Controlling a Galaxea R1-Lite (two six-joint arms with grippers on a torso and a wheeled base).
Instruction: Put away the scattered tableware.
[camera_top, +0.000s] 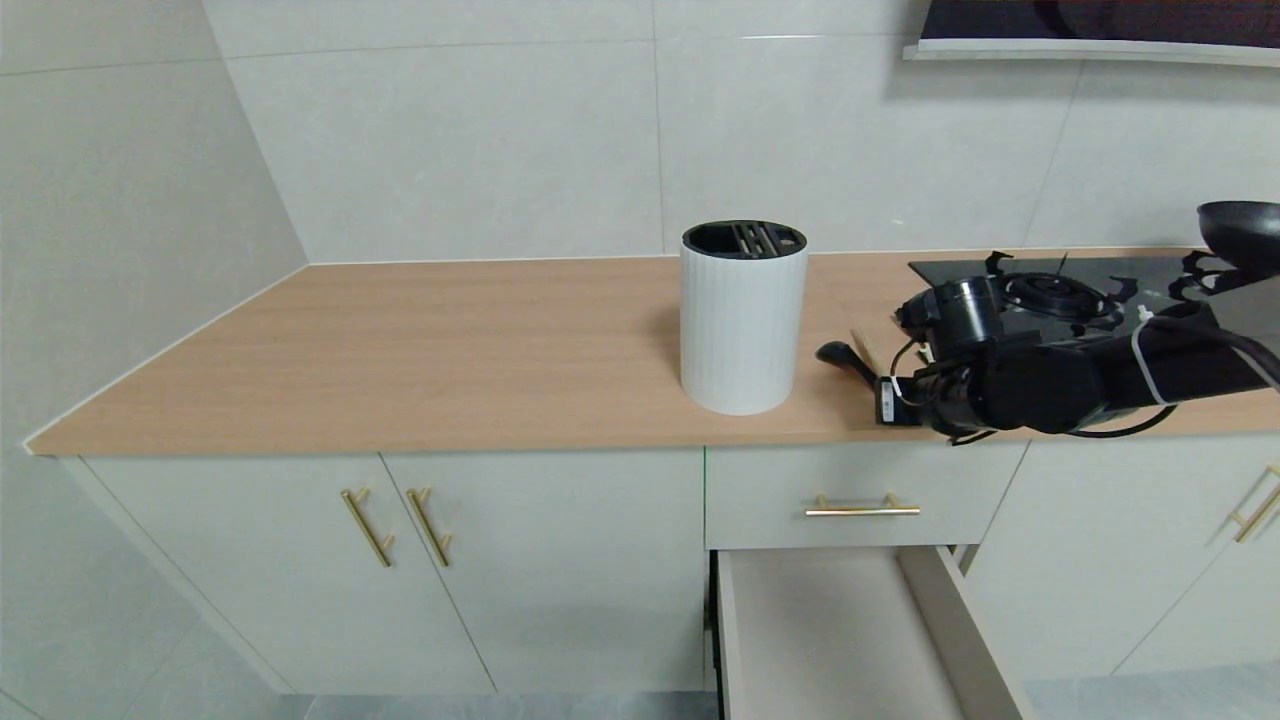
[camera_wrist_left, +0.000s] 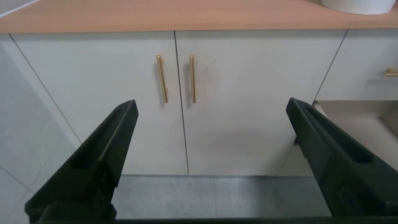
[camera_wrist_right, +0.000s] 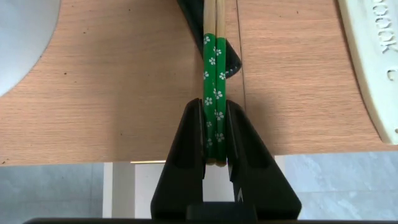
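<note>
The right gripper clamped green chopsticks just right of the white holder, a grip clear from the wrist but arm-covered from the head; the left gripper gaped below the holder.

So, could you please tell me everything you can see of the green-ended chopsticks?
The pair of wooden chopsticks has green ends printed with small white flowers; beyond the green the sticks are bare pale wood. They lie side by side, parallel, clamped at the patterned end in the right gripper. They extend out over the light wooden countertop and cross above a black utensil handle. Whether they touch either one cannot be told.
</note>
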